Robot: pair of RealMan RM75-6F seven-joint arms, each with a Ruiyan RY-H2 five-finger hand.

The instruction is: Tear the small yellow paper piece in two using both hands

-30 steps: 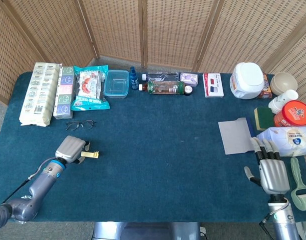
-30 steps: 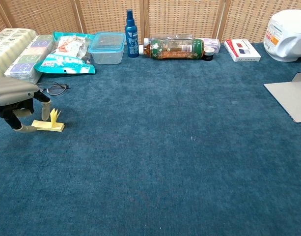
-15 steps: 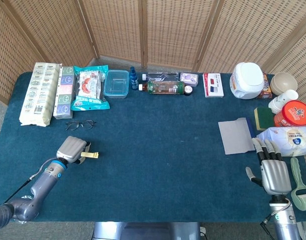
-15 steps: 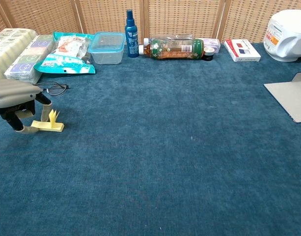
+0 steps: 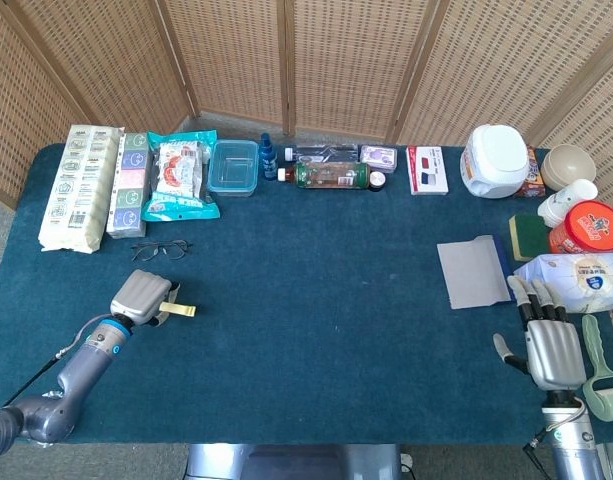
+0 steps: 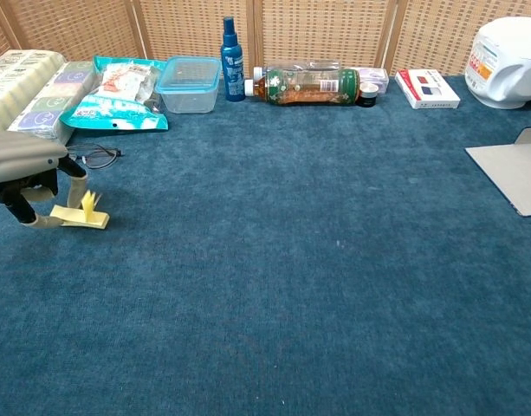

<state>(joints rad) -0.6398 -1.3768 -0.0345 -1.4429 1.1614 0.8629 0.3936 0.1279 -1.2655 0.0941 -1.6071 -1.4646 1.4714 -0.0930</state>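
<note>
The small yellow paper piece (image 6: 80, 215) lies near the table's (image 5: 316, 300) left edge, one end pinched by the left hand's (image 5: 141, 296) fingertips (image 6: 42, 221). The right hand (image 5: 552, 345) is raised near the front-right corner, fingers spread, holding nothing.

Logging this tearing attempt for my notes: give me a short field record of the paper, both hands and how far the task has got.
paper: small yellow paper piece, on the blue table, appears untorn
left hand: left hand at the paper's end, fingers pinching it
right hand: right hand far across the table, fingers apart, holding nothing
nearby: eyeglasses just behind the paper
progress: tearing not started
</note>
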